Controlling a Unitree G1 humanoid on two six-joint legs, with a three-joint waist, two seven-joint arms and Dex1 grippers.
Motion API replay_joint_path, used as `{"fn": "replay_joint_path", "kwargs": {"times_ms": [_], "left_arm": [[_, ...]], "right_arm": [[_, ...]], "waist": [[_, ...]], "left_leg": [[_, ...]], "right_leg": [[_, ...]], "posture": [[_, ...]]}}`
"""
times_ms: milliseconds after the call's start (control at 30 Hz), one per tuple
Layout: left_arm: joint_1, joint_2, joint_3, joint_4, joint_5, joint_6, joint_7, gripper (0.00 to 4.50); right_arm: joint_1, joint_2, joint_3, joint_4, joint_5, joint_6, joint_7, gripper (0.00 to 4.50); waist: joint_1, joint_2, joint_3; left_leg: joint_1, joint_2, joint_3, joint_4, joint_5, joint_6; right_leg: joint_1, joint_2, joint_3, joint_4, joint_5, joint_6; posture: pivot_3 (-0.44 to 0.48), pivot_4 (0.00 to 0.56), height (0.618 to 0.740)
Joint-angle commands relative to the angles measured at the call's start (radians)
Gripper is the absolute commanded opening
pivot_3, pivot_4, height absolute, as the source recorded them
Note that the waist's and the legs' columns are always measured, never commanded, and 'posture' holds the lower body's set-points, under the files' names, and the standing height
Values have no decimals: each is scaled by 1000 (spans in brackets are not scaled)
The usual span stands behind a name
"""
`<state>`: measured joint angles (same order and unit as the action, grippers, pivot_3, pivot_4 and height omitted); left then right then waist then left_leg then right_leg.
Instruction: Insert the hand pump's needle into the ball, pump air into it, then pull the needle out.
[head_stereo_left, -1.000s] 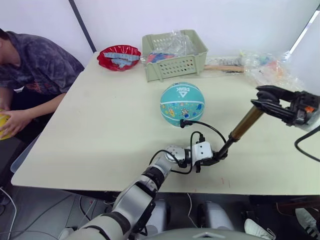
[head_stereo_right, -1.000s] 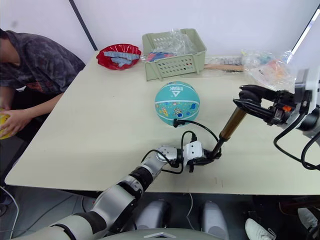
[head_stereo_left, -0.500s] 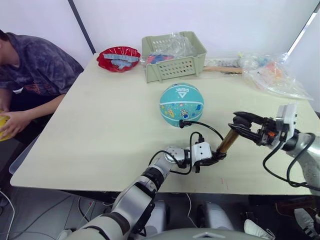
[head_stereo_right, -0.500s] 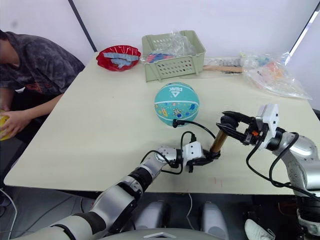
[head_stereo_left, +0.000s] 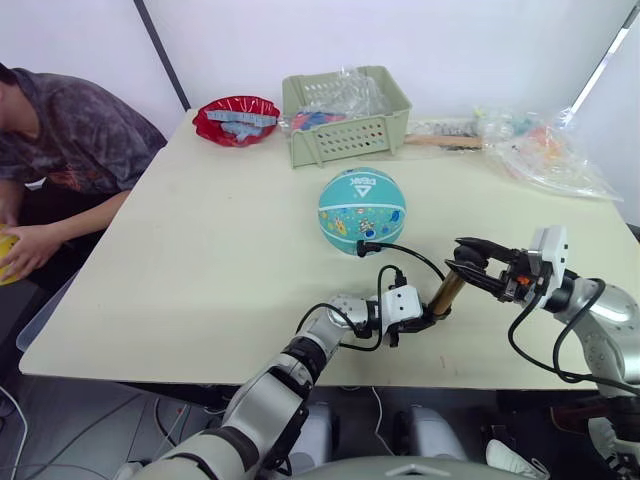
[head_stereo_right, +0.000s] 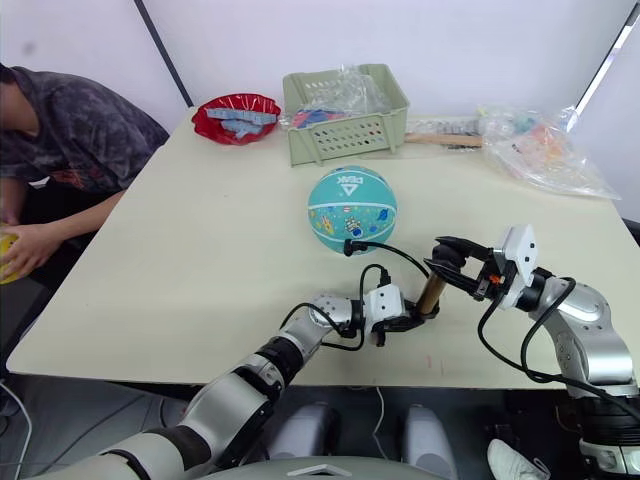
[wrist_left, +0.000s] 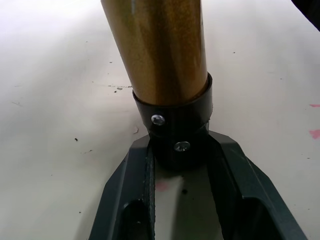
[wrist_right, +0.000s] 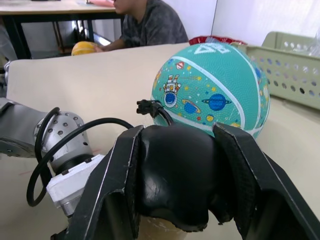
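On table (head_stereo_left: 200, 240): one ball (head_stereo_left: 363, 209), one hand pump (head_stereo_left: 448, 289), two claws.

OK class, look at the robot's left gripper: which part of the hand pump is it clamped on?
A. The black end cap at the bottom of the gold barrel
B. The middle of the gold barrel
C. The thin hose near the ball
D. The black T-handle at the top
A: the left gripper has its fingers closed on the black bottom end cap of the hand pump, just below the gold barrel.

Left gripper (wrist_left: 180, 165) clamps the pump's base; right gripper (wrist_right: 175, 172) clasps its handle.
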<state>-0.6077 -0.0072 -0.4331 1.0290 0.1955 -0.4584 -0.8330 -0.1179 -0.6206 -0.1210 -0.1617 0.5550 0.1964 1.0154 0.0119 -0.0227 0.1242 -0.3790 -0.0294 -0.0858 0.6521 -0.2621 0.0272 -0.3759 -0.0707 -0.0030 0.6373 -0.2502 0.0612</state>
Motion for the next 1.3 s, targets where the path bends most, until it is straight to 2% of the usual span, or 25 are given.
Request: {"fn": "replay_joint_path", "kwargs": {"times_ms": [33,233,467,800,933,1033,1300], "left_arm": [[51,33,-61,106,89,43,-10,1005],[46,28,-60,116,89,44,-11,1005],[46,26,-62,120,92,41,-12,1005],[44,31,-61,114,90,41,-20,1005],[45,34,-61,112,90,39,-23,1005],[49,34,-65,106,91,37,-26,1005],[57,37,-65,99,87,37,-23,1005]], "right_arm": [[-50,-45,-73,-71,94,89,-9,1628],[-135,-130,-195,-154,266,268,-53,1628],[-228,-258,-334,-140,385,380,-54,1628],[-318,-293,-386,-126,461,450,-88,1628],[-286,-295,-369,-138,423,444,-69,1628],[-184,-296,-301,-151,311,386,-10,1628],[5,-151,-138,-132,117,189,-16,1628]], "waist": [[1,4,3],[3,8,12],[4,8,16],[4,7,18],[4,8,18],[5,6,18],[1,0,11]], "left_leg": [[-1,0,0,0,0,0],[-2,-1,0,0,0,0],[-3,-1,0,1,0,0],[-3,-1,1,1,0,0],[-4,-1,1,1,0,0],[-3,-1,0,0,0,0],[-1,-1,0,0,0,0]], "right_leg": [[0,0,0,0,0,0],[-1,-1,0,0,0,0],[-1,-2,0,0,0,0],[-2,-2,0,-1,1,0],[-2,-2,0,-1,1,0],[-1,-2,-1,-1,0,0],[0,-1,0,-1,-1,3]], "posture": [[0,150,740],[0,150,740],[0,150,740],[0,150,740],[0,150,740],[0,150,740],[0,150,740]]}}
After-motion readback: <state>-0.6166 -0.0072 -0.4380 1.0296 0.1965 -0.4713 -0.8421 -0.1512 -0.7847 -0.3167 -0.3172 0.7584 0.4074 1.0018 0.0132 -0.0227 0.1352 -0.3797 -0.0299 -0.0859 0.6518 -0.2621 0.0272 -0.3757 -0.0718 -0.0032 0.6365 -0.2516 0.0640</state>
